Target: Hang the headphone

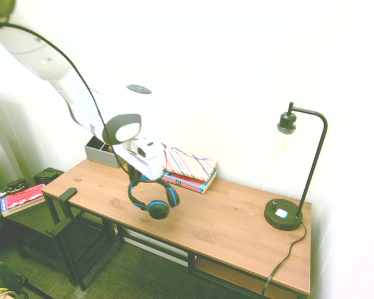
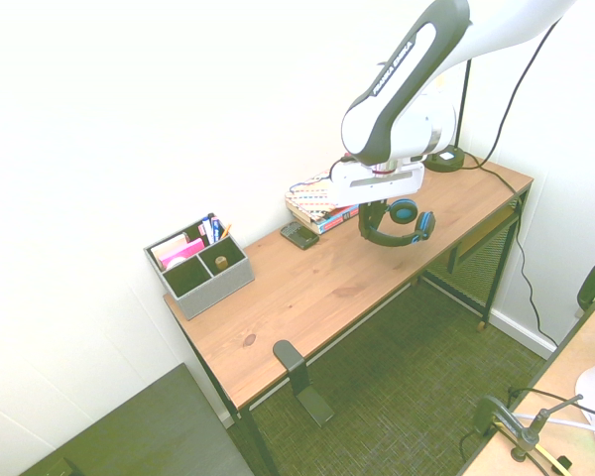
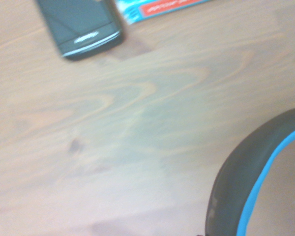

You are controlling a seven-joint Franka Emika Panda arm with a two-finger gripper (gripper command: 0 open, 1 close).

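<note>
Plainly, headphone (image 2: pixel 387 236) beneath the gripper (image 2: pixel 374 203).

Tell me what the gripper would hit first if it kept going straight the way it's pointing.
Probably the desk: the gripper points down at it, and the headphones in its jaws would likely touch first. How far below is unclear.

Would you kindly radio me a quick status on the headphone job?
Pincer shut on headphone. Headphone held above desk, not yet hung. Desk-edge hanger looks unobstructed.
</note>
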